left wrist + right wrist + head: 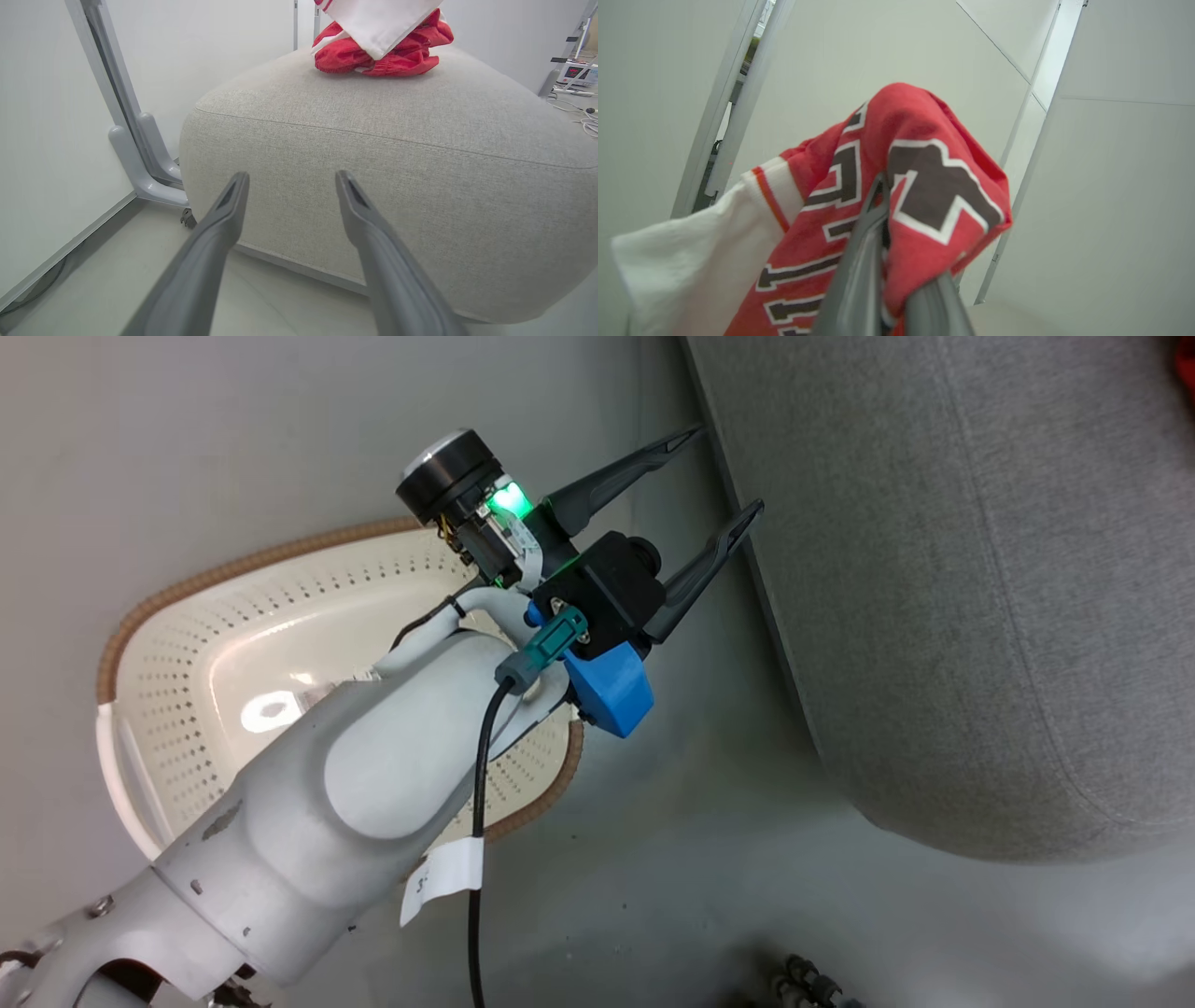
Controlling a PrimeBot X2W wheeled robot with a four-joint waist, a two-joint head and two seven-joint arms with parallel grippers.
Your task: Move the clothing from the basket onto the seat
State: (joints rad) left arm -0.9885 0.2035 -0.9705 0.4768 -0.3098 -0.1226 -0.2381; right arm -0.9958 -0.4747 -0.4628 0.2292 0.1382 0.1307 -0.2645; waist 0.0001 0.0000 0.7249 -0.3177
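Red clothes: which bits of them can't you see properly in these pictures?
Right wrist view: the lettered garment is folded over the right tool, so its letters cannot be read and one of the tool's tips is hidden.
Left wrist view: a white cloth hanging from the top edge covers part of the red garment on the seat.
Head view: the left forearm hides much of the basket floor.

Pale grey left forearm, dark two-finger left gripper.
Black cable with white paper tag, teal connector, blue plastic mount, black wrist block, green light, small screws near the elbow.
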